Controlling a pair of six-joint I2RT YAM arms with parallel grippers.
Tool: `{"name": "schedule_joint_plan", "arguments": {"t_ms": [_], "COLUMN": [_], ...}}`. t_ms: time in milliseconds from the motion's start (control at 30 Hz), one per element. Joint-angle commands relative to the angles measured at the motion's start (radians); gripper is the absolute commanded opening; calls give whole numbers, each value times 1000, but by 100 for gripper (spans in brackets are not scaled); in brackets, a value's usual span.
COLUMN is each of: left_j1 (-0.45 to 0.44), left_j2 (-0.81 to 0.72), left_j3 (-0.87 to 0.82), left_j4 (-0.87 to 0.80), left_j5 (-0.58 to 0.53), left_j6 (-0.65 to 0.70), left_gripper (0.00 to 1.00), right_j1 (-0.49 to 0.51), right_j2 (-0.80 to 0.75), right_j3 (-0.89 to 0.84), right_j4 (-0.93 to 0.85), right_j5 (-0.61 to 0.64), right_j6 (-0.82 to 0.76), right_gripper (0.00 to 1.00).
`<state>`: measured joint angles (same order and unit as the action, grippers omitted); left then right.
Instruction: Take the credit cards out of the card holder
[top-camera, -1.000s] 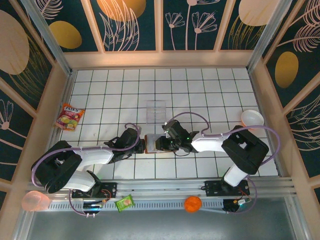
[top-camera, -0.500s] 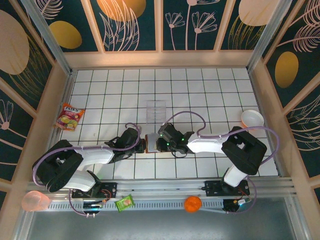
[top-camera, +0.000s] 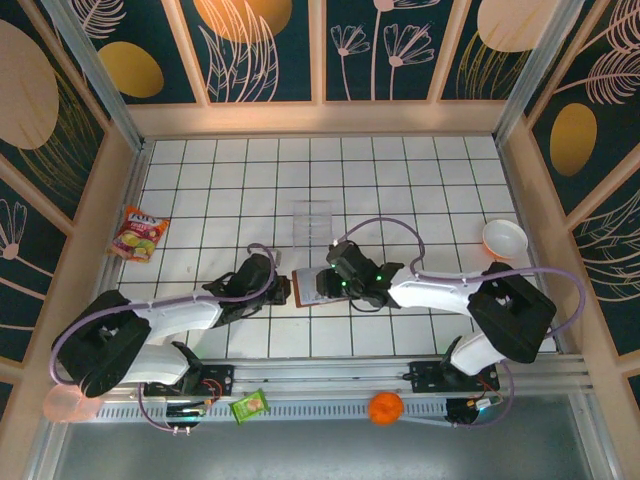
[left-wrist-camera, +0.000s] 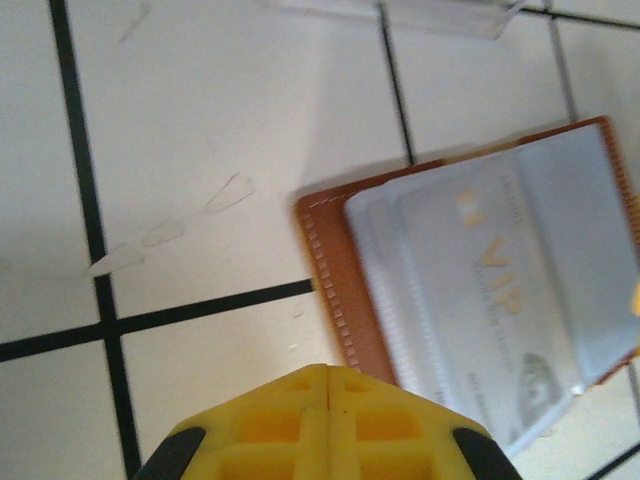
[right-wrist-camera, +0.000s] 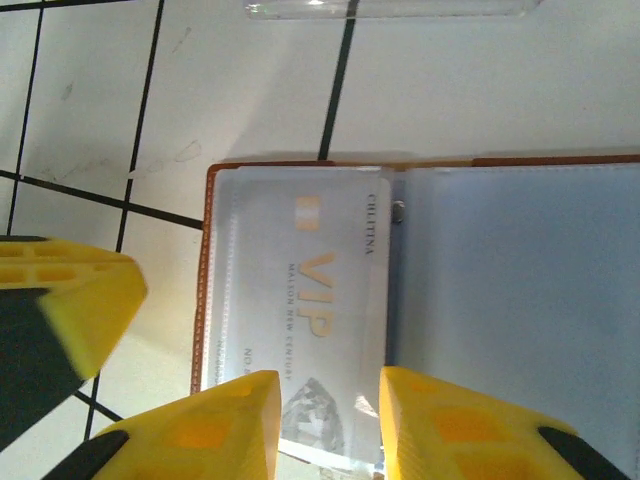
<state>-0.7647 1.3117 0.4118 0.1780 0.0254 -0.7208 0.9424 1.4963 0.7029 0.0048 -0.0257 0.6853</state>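
Note:
The brown card holder (top-camera: 305, 286) lies open on the white tiles between both grippers. Its left half (right-wrist-camera: 203, 300) holds a pale credit card (right-wrist-camera: 300, 290) printed VIP in a clear sleeve, with more pale card edges layered behind it (left-wrist-camera: 480, 290). The right half shows grey-blue lining. My right gripper (right-wrist-camera: 328, 385) is open, its yellow fingers standing over the card's near end with the card showing between them. My left gripper (left-wrist-camera: 328, 372) is shut with nothing in it, its tip just off the holder's brown left edge (left-wrist-camera: 325, 260).
A clear plastic tray (top-camera: 312, 222) stands just beyond the holder. A snack packet (top-camera: 140, 233) lies at the far left and a white bowl (top-camera: 504, 238) at the right. A green packet (top-camera: 250, 405) and an orange object (top-camera: 384, 408) sit on the front rail.
My right gripper's jaws have widened a little and the right arm's elbow has swung right. The holder now shows its pale inside. The left gripper stays shut beside it.

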Motion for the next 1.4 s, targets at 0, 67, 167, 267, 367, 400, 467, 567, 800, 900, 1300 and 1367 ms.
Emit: {"name": "schedule_joint_plan", "arguments": {"t_ms": [0, 67, 167, 267, 367, 400, 467, 567, 800, 900, 1300, 1367], "left_j1": [-14, -33, -40, -41, -40, -41, -40, -39, -40, -40, -40, -40], "left_j2": [-7, 21, 56, 76, 91, 97, 109, 121, 165, 177, 186, 184], "left_j3": [42, 60, 62, 59, 55, 53, 51, 50, 49, 48, 38, 36], "left_j4": [18, 40, 85, 94, 99, 101, 108, 105, 71, 64, 61, 64], "left_j5": [48, 65, 95, 94, 93, 95, 100, 95, 56, 48, 44, 44], "left_j6": [6, 4, -6, -3, 1, 0, 0, 1, -7, -13, -20, -19], "left_gripper": [9, 14, 20, 22, 22, 23, 25, 26, 20, 18, 15, 15], "right_j1": [-47, -72, -109, -129, -141, -144, -149, -155, -163, -166, -168, -168], "right_j2": [0, 11, 28, 43, 52, 55, 59, 70, 90, 96, 96, 96], "right_j3": [-35, -49, -72, -84, -92, -92, -97, -97, -103, -108, -133, -138], "right_j4": [82, 112, 159, 175, 178, 175, 179, 183, 199, 212, 257, 266], "right_j5": [-137, -188, -279, -322, -335, -334, -337, -345, -360, -374, -395, -395], "right_j6": [-11, -2, 7, 6, 5, 5, 5, 4, 9, 12, 41, 47], "right_gripper": [30, 29, 29, 29, 29, 29, 29, 29, 29, 29, 19, 16]}}
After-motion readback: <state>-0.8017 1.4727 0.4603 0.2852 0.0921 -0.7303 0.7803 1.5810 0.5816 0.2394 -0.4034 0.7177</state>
